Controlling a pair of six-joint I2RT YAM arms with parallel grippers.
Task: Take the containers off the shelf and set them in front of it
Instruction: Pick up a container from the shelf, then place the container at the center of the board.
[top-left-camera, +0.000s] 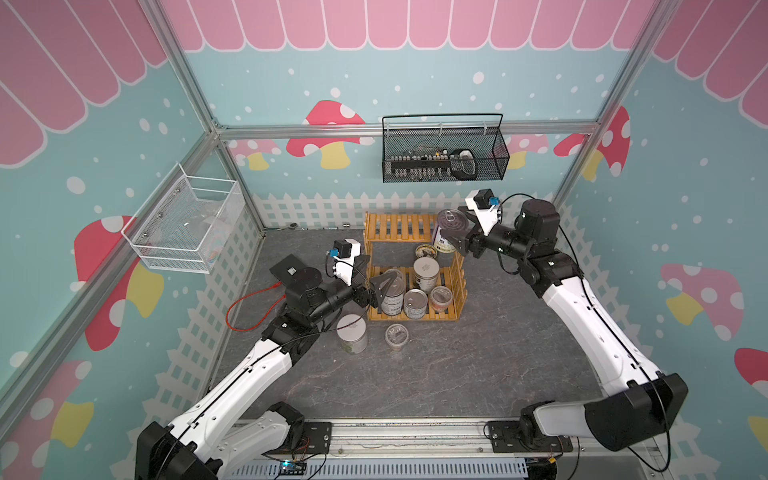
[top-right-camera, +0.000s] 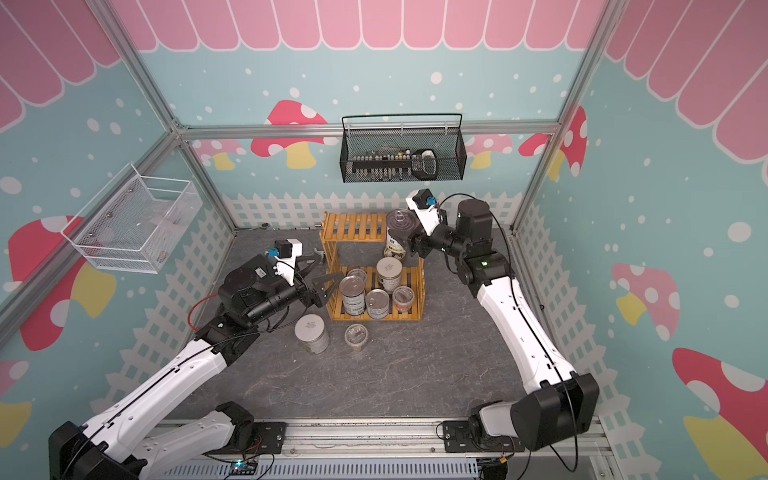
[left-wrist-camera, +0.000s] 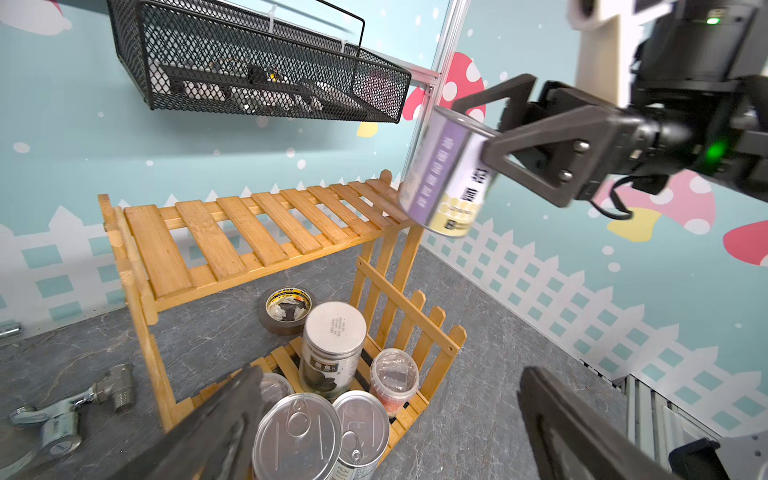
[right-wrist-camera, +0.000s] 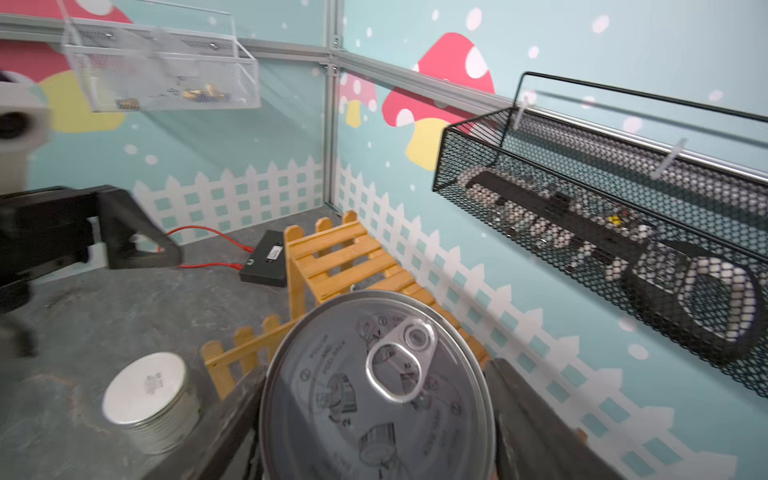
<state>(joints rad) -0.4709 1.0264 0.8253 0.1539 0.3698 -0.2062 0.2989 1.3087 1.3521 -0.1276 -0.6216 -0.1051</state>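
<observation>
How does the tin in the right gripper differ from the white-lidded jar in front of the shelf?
The purple-labelled silver tin is held aloft in the jaws of the right gripper; the white-lidded jar stands upright on the grey table. The tin's lid has a pull tab; the jar's is flat. Both are cylinders.

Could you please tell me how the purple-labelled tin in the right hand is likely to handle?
The purple-labelled tin is probably rigid: metal pull-tab lid, no denting under the right hand. Its smooth round wall may twist or slip between the flat fingers. Laid sideways, it would likely roll.
</observation>
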